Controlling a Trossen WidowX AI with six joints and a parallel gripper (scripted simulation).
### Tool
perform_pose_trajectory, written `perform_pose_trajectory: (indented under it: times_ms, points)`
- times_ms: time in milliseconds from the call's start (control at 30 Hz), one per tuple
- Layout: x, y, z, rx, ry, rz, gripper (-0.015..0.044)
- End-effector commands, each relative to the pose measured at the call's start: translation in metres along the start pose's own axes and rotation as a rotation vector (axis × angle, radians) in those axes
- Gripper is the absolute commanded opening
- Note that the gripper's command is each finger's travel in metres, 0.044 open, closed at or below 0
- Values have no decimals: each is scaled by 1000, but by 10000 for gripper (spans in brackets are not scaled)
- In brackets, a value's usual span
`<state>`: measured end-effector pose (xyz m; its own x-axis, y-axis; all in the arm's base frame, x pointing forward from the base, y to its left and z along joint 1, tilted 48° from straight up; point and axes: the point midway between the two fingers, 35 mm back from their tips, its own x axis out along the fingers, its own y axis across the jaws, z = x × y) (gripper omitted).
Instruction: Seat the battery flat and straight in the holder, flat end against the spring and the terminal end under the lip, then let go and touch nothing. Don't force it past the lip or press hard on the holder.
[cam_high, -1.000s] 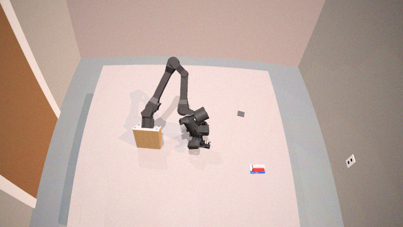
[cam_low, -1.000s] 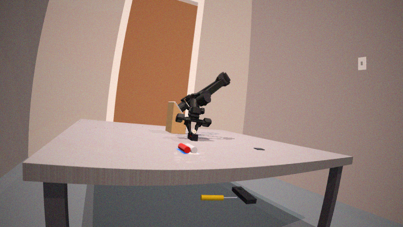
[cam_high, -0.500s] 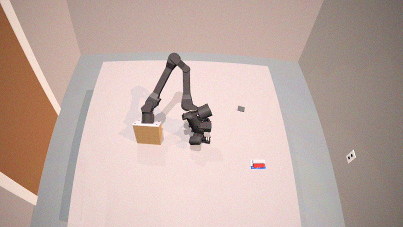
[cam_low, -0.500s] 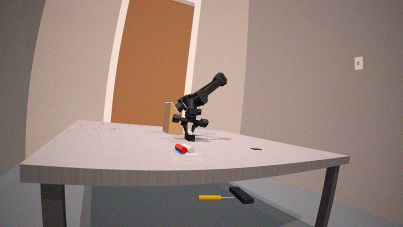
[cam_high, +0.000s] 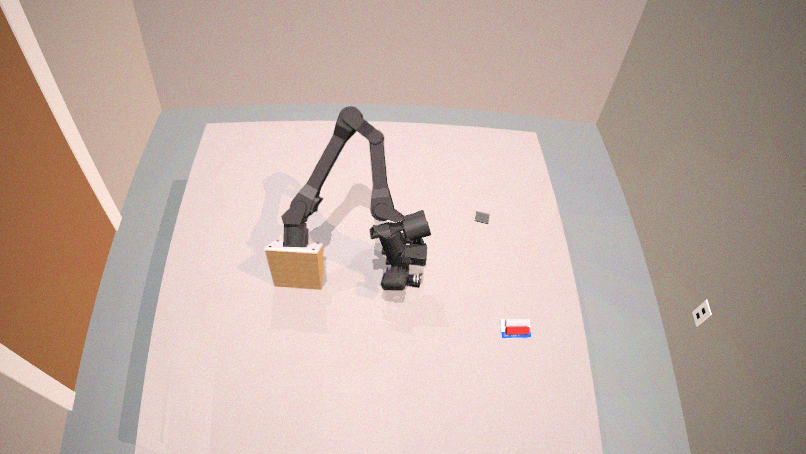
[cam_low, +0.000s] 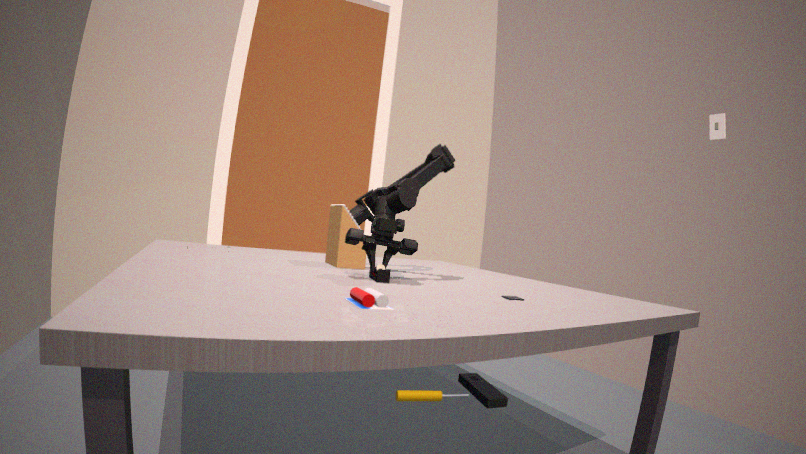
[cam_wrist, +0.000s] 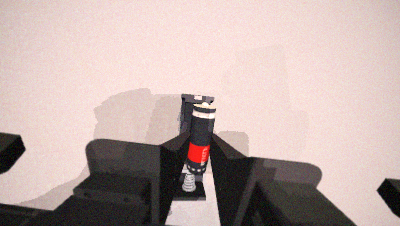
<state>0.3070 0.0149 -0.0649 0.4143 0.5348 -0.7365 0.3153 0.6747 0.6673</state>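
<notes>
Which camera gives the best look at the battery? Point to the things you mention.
The wrist view: it shows the battery (cam_wrist: 201, 131) between the jaws, from terminal end to lower end, above the spring (cam_wrist: 189, 183). The exterior view catches only a pale bit at the jaws; in the top view I can't make it out reliably.

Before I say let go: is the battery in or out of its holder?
Not fully in: the battery sits askew over the holder, its flat end off the spring.

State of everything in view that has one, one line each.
Tool: shut on battery
Battery: gripped, skewed to holder, not seated
Holder: on table, battery not in place
Spring: exposed
Red cylinder: lying flat
White cylinder: lying flat
Door: closed
</notes>
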Motion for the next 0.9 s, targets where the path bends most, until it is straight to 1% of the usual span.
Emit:
perform_pose_trajectory:
  times_ms: [0,200,367,867]
  points:
    - [4,-3,-5,3,40,-5,72]
    - [5,-2,-5,-5,75,-8,72]
    - [4,-4,-2,10,67,-17,72]
    - [6,-3,-3,-7,153,-24,72]
